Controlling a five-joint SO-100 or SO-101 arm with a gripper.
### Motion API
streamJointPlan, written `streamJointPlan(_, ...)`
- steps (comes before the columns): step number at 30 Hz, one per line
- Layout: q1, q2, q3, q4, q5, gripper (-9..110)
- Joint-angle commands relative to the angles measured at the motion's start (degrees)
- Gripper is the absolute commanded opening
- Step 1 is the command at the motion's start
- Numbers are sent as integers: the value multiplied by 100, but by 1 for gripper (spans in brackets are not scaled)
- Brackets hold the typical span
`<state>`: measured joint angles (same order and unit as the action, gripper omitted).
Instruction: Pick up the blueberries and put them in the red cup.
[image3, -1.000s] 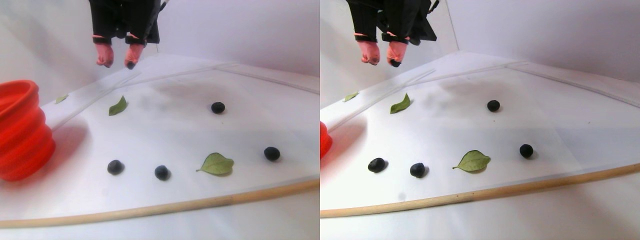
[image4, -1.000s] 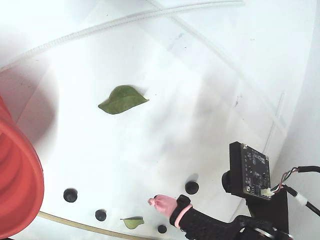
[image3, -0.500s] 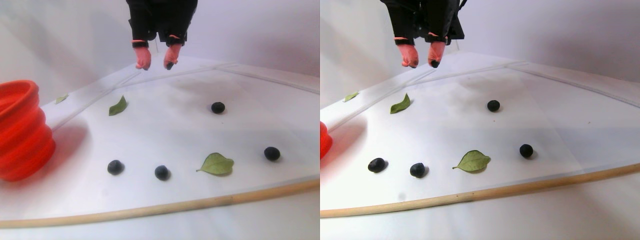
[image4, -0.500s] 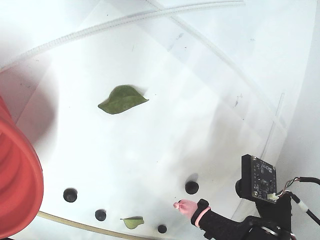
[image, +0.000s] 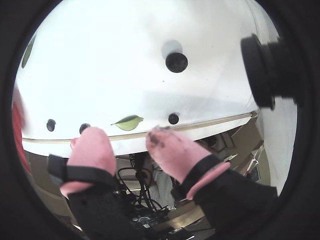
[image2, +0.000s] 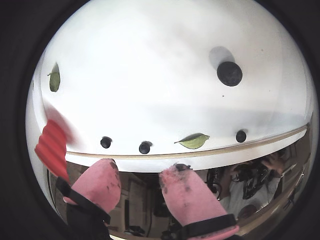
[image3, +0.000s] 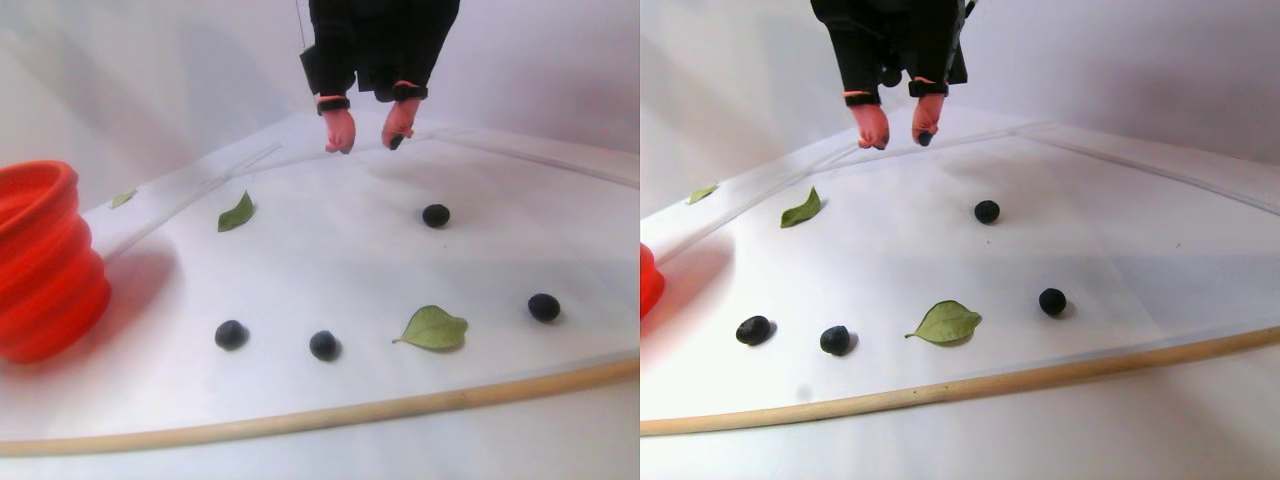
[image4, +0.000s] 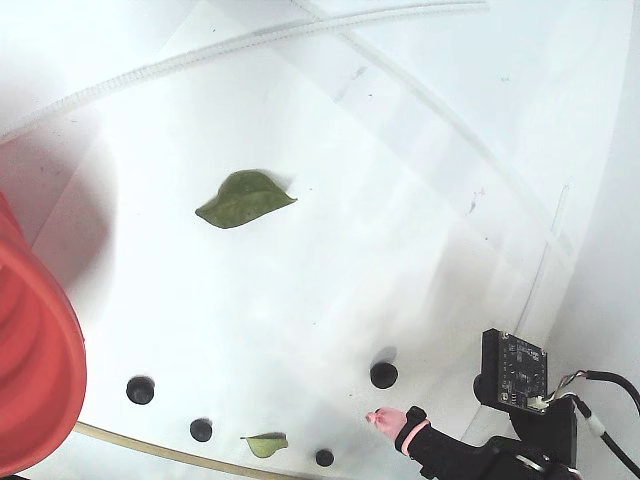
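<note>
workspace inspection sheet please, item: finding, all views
surface: white tabletop with a pale wooden front edge.
job's things: four small round near-black blueberries lie apart on the tabletop; large red-orange ridged plastic cup upright at left of the stereo pair view.
clutter: green leaves scattered between the berries.
hand: pink-tipped hand open, above the far side, holding nothing.
cables: wires beside a small camera board.
surroundings: plain white walls.
</note>
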<state>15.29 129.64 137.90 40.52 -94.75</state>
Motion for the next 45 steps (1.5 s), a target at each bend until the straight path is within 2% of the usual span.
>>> streamJointPlan(1, 158, 0, 18, -114, -123, 15)
streamJointPlan(20, 853, -694, 0, -967, -642, 16)
streamJointPlan(45, 1195, -1863, -316, -1951, -721, 18)
